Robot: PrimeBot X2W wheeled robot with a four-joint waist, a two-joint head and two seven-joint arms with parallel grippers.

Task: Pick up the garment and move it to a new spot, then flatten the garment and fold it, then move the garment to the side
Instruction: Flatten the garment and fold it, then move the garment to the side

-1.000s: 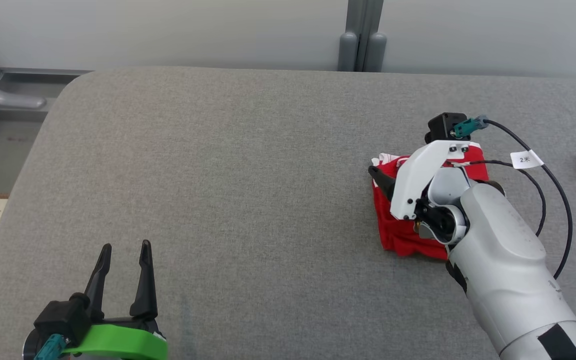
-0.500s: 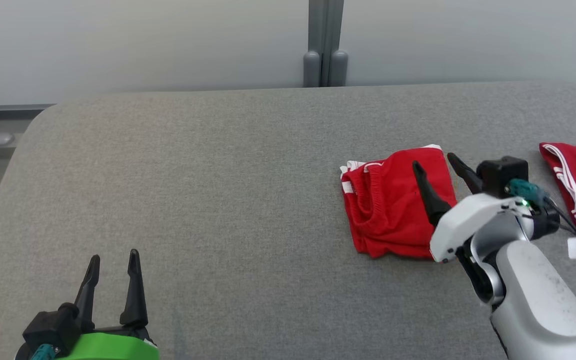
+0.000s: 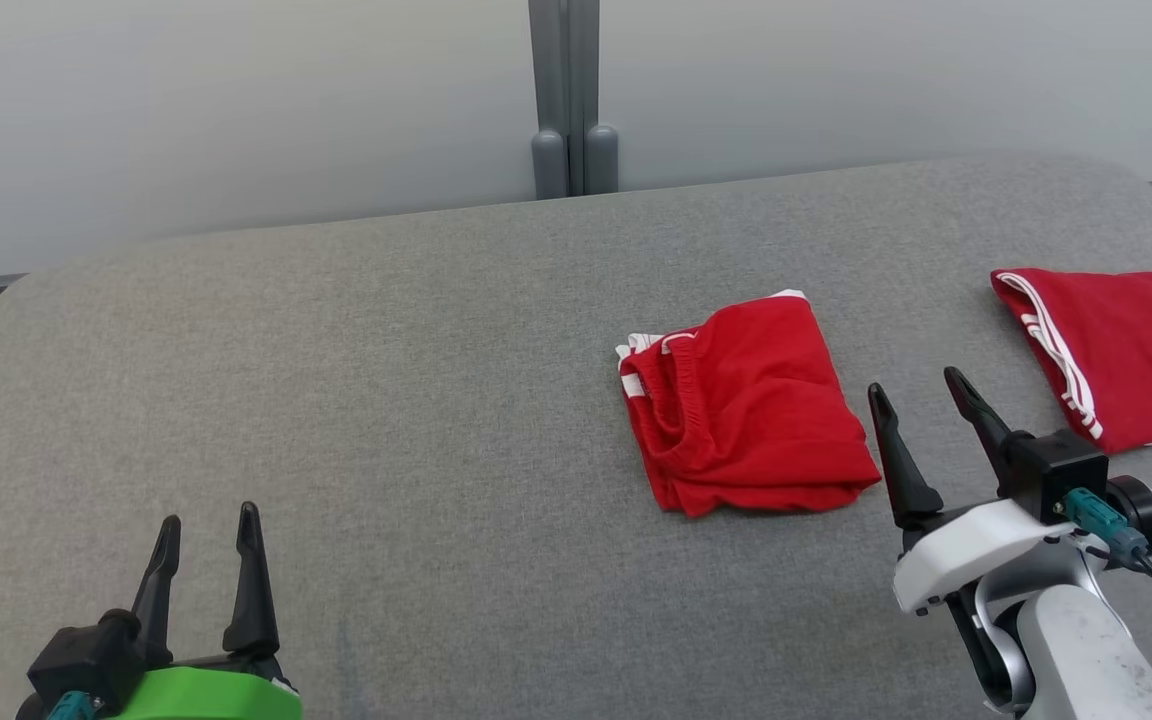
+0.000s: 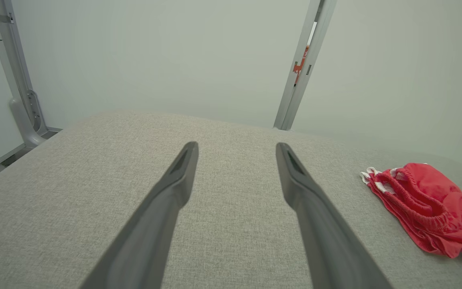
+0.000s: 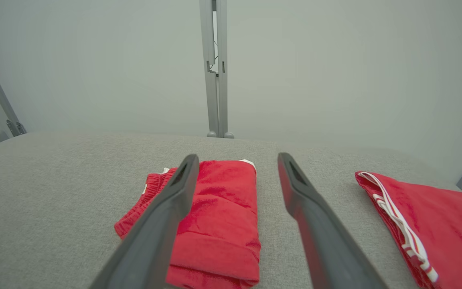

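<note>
A folded red garment (image 3: 746,410) with white trim and an elastic waistband lies on the grey padded table (image 3: 386,400), right of centre. It also appears as the red garment (image 4: 423,206) in the left wrist view and the red garment (image 5: 219,216) in the right wrist view. My right gripper (image 3: 921,395) stands open just right of the garment's near corner, apart from it, holding nothing. The same right gripper (image 5: 235,158) shows its left finger over the cloth. My left gripper (image 3: 204,520) is open at the lower left, far from the garment; the left gripper (image 4: 236,146) is empty.
A second red garment (image 3: 1116,340) with white stripes lies at the table's right edge, seen too as the striped garment (image 5: 427,224). A grey post (image 3: 566,100) stands behind the table against a pale wall. The table's left half is bare grey fabric.
The head camera has turned, shifting the scene left. My right gripper has lifted off the folded garment and drawn back to its right, open. The left gripper has kept its place.
</note>
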